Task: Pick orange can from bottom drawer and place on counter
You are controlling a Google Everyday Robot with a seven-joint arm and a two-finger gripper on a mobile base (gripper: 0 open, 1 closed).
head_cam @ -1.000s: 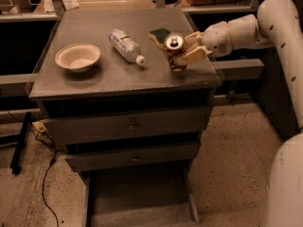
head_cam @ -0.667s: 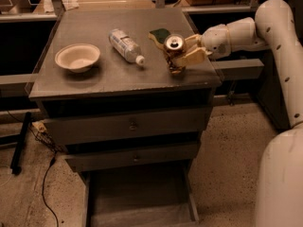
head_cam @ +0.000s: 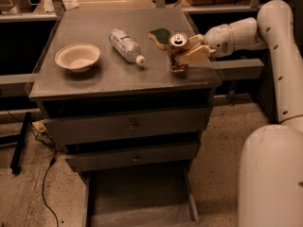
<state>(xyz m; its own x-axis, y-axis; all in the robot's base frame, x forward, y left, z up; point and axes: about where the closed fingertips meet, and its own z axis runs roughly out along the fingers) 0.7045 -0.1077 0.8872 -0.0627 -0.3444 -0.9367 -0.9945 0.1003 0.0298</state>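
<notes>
We look from a single camera set high in front of the cabinet, tilted down and facing its drawer fronts. We stand near enough that the counter (head_cam: 94, 82) fills the upper half of the view, while the open bottom drawer (head_cam: 137, 193) runs off the lower edge. The arm (head_cam: 279, 56) reaches in from our right, its lower part bulking close at the bottom right corner. The pincer (head_cam: 182, 56) sits over the counter's right front part, clasped on the orange can (head_cam: 178, 40).
</notes>
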